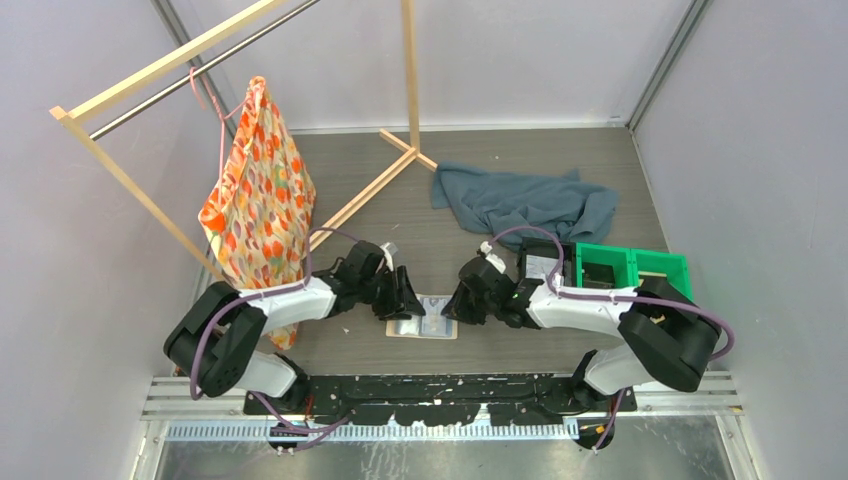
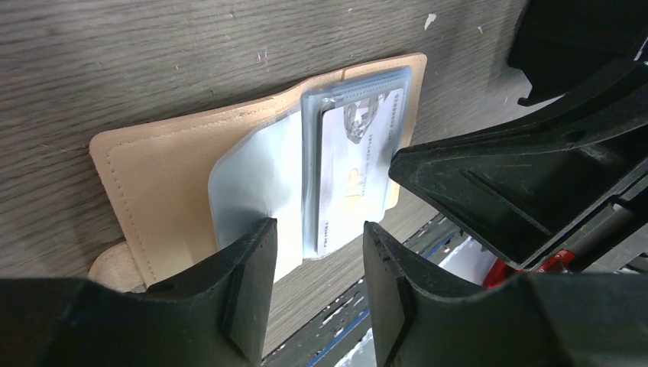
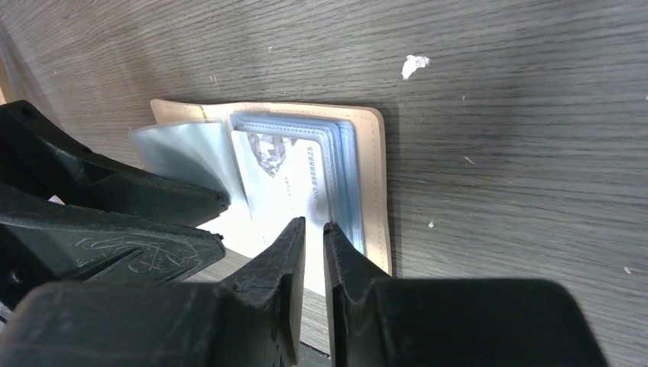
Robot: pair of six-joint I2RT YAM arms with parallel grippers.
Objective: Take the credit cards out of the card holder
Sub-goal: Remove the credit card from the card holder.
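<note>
The tan card holder [image 1: 422,321] lies open and flat on the grey worktop [image 3: 497,115] between the two arms, pockets facing up so that a credit card [image 3: 286,180] shows. The left tool [image 2: 317,237] stands open astride a loose clear sleeve [image 2: 244,183], probably to keep it off the card. The right tool [image 3: 314,229] has its jaws nearly together at the card's near edge, but whether it pinches the card cannot be told.

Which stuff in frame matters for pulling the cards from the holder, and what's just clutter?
Job: card holder, lying open; card in its clear pocket; left gripper; right gripper.

Lying about: patterned bag; grey cloth; green bin; wooden rack.
</note>
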